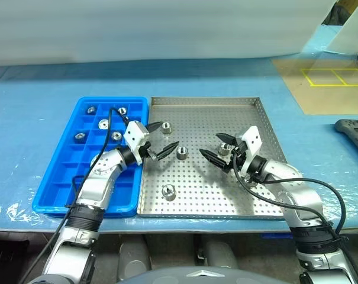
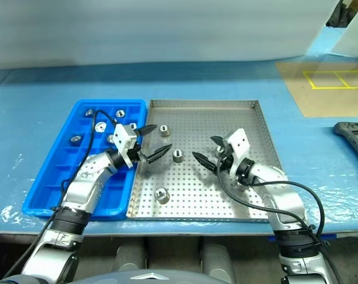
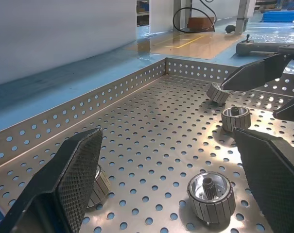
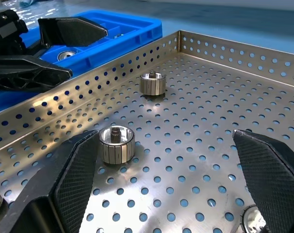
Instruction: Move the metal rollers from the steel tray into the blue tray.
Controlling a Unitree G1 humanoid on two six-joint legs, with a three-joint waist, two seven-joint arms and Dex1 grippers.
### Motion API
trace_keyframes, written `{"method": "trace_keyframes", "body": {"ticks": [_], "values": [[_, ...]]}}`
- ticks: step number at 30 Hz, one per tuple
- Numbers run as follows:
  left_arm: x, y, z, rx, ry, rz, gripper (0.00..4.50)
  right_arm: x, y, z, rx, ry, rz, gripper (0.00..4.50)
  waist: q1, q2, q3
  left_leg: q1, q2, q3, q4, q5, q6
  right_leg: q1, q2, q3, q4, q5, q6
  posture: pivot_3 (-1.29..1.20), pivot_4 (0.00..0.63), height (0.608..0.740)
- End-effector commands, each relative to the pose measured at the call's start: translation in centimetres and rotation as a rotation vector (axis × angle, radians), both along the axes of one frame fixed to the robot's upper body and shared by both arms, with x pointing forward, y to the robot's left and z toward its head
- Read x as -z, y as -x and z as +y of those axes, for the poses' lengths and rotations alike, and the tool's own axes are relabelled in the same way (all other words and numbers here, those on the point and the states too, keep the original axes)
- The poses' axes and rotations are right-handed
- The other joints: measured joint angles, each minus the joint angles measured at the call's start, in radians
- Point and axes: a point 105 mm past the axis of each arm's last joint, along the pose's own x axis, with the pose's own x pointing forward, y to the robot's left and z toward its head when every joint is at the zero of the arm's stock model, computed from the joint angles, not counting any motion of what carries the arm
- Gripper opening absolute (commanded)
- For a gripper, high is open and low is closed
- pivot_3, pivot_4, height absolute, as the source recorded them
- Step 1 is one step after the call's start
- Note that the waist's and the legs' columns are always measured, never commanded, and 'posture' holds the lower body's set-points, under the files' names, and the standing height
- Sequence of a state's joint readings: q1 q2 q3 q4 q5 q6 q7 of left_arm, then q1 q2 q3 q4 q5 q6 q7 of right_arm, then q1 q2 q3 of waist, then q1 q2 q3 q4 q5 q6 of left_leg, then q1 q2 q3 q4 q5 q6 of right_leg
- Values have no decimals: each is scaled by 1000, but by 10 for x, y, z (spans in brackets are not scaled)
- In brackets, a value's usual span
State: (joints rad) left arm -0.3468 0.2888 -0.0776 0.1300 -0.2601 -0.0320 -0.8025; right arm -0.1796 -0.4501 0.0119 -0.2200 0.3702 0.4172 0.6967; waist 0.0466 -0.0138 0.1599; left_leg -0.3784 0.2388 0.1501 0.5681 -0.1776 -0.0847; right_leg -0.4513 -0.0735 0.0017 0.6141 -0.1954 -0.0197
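Five metal rollers (image 1: 182,152) are seen on the steel tray (image 1: 267,204); six, perhaps, lie in the blue tray (image 1: 54,204) at nine o'clock. Both the left gripper (image 1: 161,139) and right gripper (image 1: 219,148) are held wide open and empty. A pick is in hand; closing on the centre roller is called for next.

The blue tray (image 1: 60,177) sits on the tabletop (image 1: 25,118), touching the left side of the steel tray (image 1: 267,127). Six rollers (image 1: 100,124) lie in compartments at the blue tray's far end. On the steel tray, one roller (image 1: 166,128) lies far left, another (image 1: 182,152) near the middle, a third (image 1: 168,191) nearer the front, and two more (image 1: 225,149) right of centre. A remote (image 1: 355,131) rests on the tabletop well off to the right.
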Motion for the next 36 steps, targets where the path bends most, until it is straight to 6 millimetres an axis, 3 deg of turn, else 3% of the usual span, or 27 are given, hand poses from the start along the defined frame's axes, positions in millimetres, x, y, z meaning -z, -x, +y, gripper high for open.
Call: {"method": "trace_keyframes", "body": {"ticks": [1,8,16,22,29,36], "values": [[-8,4,-2,26,-22,-37,4500,-16,4,1,-15,-3,-60,4472,0,0,0,0,0,0,0,0,0,0,0,0,0,0,0,-57,150,740],[-15,6,-4,72,-52,-31,4500,-19,4,-5,-8,-1,-56,4472,-1,0,0,0,0,0,0,0,0,0,0,0,0,0,0,-66,150,740],[-16,9,-21,183,-178,14,4500,-24,11,-3,-48,40,-47,4472,-2,0,0,0,0,0,0,0,0,0,0,0,0,0,0,-92,150,740],[-16,2,-27,201,-270,41,4500,-30,13,-3,-37,16,-16,4472,-4,0,0,0,0,0,0,0,0,0,0,0,0,0,0,-117,150,740],[1,0,-32,249,-434,69,4500,-37,18,-3,-27,-1,9,4472,-5,0,0,1,0,0,0,0,0,0,0,0,0,0,0,-155,150,740],[-8,-12,-41,254,-473,60,4500,-40,22,-5,-19,0,21,4472,-5,1,0,1,0,0,0,1,-1,1,0,0,0,0,0,-179,150,740]]}}
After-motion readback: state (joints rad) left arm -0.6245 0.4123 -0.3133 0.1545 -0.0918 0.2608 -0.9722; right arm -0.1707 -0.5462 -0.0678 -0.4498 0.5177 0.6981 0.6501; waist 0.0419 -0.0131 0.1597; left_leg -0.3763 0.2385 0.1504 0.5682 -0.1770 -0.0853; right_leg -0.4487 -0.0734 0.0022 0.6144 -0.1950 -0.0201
